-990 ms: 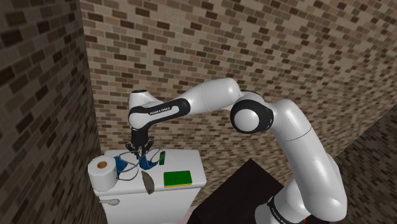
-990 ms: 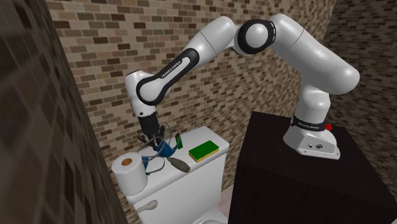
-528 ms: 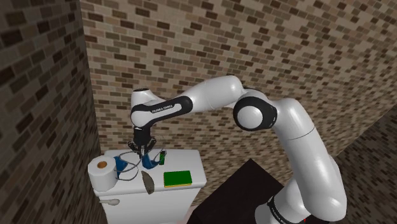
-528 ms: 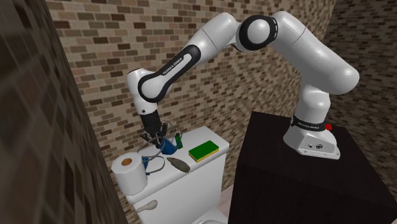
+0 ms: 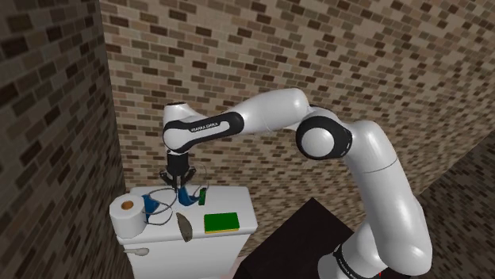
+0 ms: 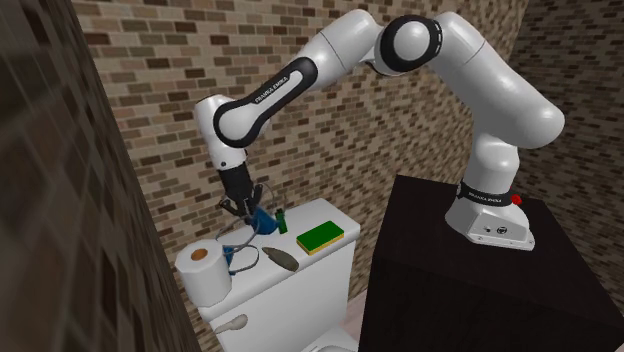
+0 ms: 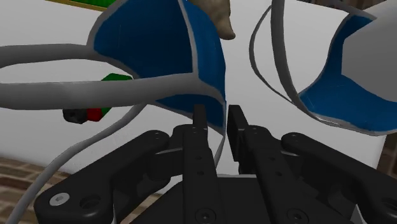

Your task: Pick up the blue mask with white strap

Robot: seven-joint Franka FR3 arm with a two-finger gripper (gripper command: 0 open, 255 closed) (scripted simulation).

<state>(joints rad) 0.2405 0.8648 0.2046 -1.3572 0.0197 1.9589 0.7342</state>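
Brick walls (image 5: 333,55) flank white tank (image 5: 239,200); tool (image 7: 219,119) grips mask (image 7: 159,51).

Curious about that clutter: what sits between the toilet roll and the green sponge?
In the shoulder view: a dark grey oval object and the blue masks.

tank lid (image 5: 232,200) | 1 tp roll (image 5: 127,214) | 1 green sponge (image 5: 221,223) | 1 grey oval obj (image 5: 184,227)

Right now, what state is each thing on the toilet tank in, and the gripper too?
Gripper: shut on one mask's edge.
Blue masks: one clamped, the other beside the paper roll.
Paper roll: standing on end.
Sponge: lying flat.
Grey oval thing: lying flat.
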